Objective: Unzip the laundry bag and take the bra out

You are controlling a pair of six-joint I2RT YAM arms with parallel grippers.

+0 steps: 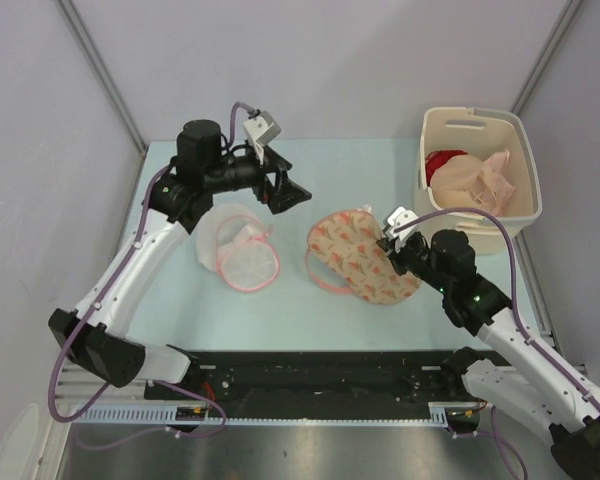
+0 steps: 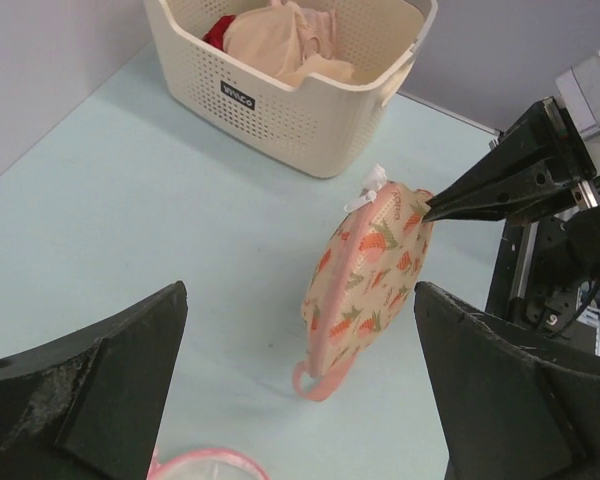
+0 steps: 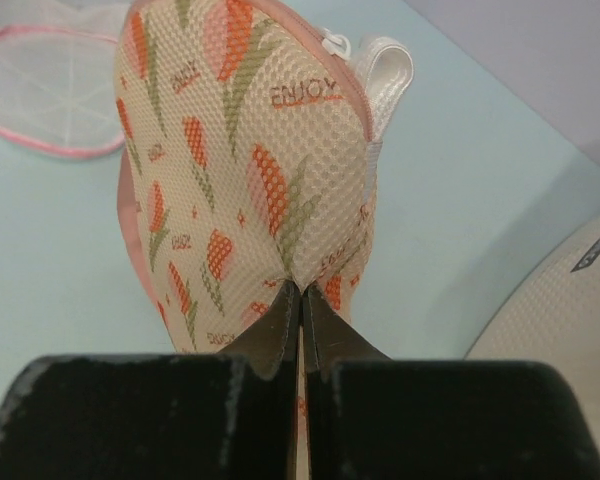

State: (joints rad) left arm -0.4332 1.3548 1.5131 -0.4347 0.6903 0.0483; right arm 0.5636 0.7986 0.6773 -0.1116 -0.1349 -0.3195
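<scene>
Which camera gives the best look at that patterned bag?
The left wrist view: the bag shows whole and unblocked, one end pinched by the right gripper. The top view shows its outline, partly under that arm. The right wrist view shows much of the bag's printed face, but close up.

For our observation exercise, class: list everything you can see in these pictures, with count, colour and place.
laundry bag: one, cream-peach with red-pink print, mid-table
round mesh item: one, white with pink trim, left of the bag
basket: one, cream, far right
red garment: one, red, in the basket
pale garments: count unclear, peach-cream, in the basket
table: one, pale blue-green
left gripper: one, black, open, near the bag's left end
right gripper: one, black, shut on the bag's edge
</scene>
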